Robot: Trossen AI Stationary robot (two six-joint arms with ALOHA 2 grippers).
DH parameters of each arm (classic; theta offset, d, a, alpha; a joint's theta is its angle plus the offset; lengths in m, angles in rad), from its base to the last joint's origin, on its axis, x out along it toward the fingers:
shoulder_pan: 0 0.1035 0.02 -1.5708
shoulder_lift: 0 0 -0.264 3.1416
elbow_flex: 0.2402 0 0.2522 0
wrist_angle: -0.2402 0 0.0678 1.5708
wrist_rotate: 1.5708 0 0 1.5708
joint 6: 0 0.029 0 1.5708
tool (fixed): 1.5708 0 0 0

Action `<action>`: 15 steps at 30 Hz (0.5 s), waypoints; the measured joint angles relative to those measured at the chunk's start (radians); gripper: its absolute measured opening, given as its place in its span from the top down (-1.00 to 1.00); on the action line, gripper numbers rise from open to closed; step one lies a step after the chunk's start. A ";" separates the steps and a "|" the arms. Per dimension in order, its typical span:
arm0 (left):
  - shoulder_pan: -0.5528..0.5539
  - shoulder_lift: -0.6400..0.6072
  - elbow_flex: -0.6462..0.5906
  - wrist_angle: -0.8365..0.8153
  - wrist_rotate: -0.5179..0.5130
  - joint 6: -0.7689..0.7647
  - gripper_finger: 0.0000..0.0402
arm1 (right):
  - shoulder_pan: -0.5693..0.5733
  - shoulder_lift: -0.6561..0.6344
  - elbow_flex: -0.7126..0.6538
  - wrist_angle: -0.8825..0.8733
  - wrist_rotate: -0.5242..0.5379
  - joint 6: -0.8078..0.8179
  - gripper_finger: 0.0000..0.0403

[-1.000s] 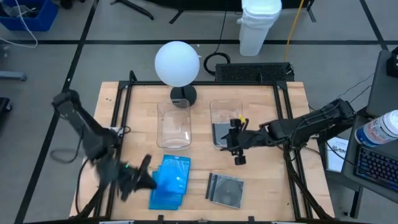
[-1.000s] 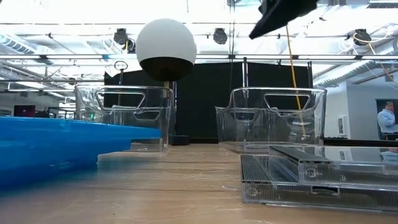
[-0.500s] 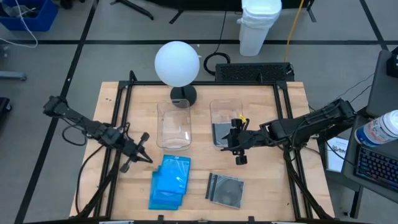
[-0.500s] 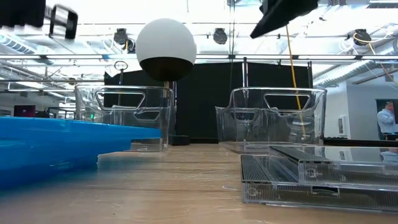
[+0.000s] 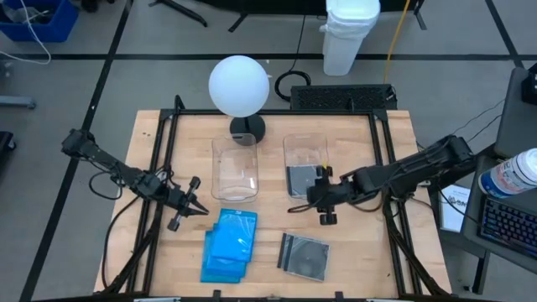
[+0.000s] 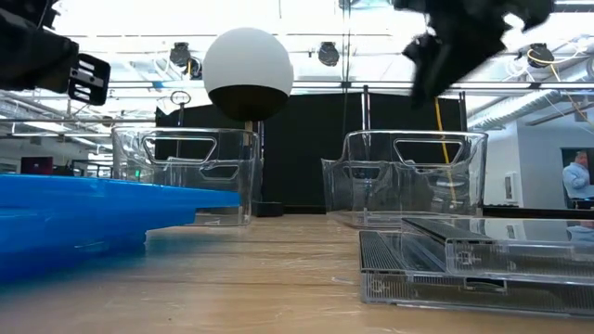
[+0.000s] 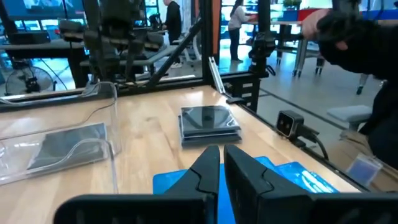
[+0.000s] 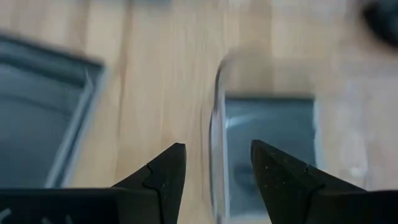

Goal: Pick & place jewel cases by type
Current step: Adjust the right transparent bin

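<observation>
Your left gripper (image 5: 192, 207) is hovering, jaws nearly closed and empty, beside the translucent blue jewel cases (image 5: 228, 245); your right gripper (image 5: 323, 196) is hanging, jaws parted and empty, at the right clear plastic tub (image 5: 304, 148).

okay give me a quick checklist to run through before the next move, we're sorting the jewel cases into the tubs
1. Left gripper empty: ok, fingers nearly together, nothing between them, beside the translucent blue jewel cases.
2. Right gripper empty: ok, open, hovering at the near end of the right clear plastic tub.
3. Clear jewel cases with black spines reachable: ok, stacked on the wooden table, nothing on top.
4. Right tub holds the matching kind: ok, a grey case lies inside.
5. Left clear plastic tub free: ok, looks empty.
</observation>
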 joint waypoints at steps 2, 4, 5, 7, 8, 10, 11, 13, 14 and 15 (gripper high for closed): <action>0.000 0.000 0.000 0.004 0.000 -0.007 0.84 | 0.003 0.027 0.000 -0.040 0.000 0.027 0.15; 0.000 0.000 0.000 0.008 0.000 -0.009 0.84 | 0.003 0.044 0.000 -0.032 0.000 0.037 0.15; 0.000 0.000 0.000 0.009 0.000 -0.010 0.84 | 0.003 0.050 0.000 -0.019 0.000 0.037 0.15; 0.001 0.000 0.000 0.009 0.000 -0.017 0.84 | 0.002 0.058 0.000 -0.002 -0.002 0.028 0.15; 0.001 0.000 0.000 0.009 0.000 -0.019 0.84 | 0.002 0.059 0.000 -0.002 -0.002 0.025 0.15; 0.001 0.000 0.000 0.008 0.000 -0.026 0.84 | -0.001 0.061 0.000 -0.002 0.006 0.033 0.15; 0.001 0.000 0.000 0.008 0.000 -0.032 0.84 | -0.005 0.063 0.000 -0.002 0.019 0.052 0.16; 0.001 0.000 0.000 0.009 0.000 -0.038 0.84 | -0.014 0.065 0.000 -0.017 0.022 0.090 0.19; 0.001 0.000 0.000 0.009 0.000 -0.043 0.84 | -0.018 0.064 0.000 -0.024 0.022 0.102 0.21; 0.001 0.000 0.000 0.009 0.000 -0.048 0.84 | -0.019 0.063 -0.001 -0.023 0.022 0.107 0.24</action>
